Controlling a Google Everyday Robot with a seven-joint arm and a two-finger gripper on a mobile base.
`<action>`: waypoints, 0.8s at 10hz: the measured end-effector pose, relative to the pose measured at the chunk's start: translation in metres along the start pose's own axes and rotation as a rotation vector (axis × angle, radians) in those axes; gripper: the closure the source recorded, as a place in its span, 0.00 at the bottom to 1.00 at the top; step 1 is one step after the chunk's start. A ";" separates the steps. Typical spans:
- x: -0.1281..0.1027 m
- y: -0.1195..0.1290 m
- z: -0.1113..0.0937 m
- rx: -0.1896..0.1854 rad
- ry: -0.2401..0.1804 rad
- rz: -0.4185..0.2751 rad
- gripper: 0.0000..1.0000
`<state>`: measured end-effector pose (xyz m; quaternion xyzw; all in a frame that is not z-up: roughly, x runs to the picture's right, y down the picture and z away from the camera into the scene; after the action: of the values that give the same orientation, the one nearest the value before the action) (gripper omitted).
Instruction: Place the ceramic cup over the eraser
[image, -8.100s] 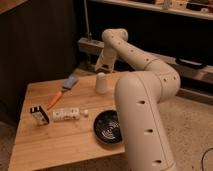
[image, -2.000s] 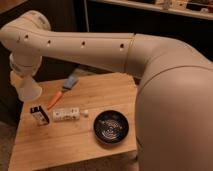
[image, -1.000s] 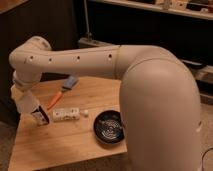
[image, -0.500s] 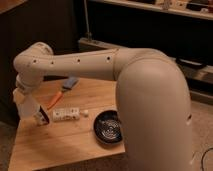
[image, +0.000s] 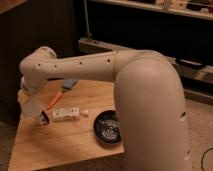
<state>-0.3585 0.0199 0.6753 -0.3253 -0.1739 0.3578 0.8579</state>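
My gripper (image: 28, 101) is at the left end of the wooden table (image: 65, 145), under the bent wrist. It is shut on the off-white ceramic cup (image: 31, 109). The dark eraser (image: 43, 119) lies directly right of and below the cup. Only its right end shows past the cup's edge. I cannot tell whether the cup touches the eraser or the table.
A white block with dark spots (image: 66, 114) lies just right of the eraser. An orange-handled tool with a blue head (image: 61, 92) lies behind it. A wide black bowl (image: 107, 127) sits at the table's right front. My arm spans the view above the table.
The gripper has carried the cup from the table's back to the left end and lowered it. Over the last second it sank a little further, next to the eraser.
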 end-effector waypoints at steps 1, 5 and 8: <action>0.000 -0.002 0.001 0.004 -0.002 0.008 1.00; 0.006 -0.007 0.008 0.013 -0.009 0.028 1.00; 0.012 -0.003 0.014 0.023 -0.021 0.026 1.00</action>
<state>-0.3563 0.0328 0.6880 -0.3138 -0.1742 0.3744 0.8550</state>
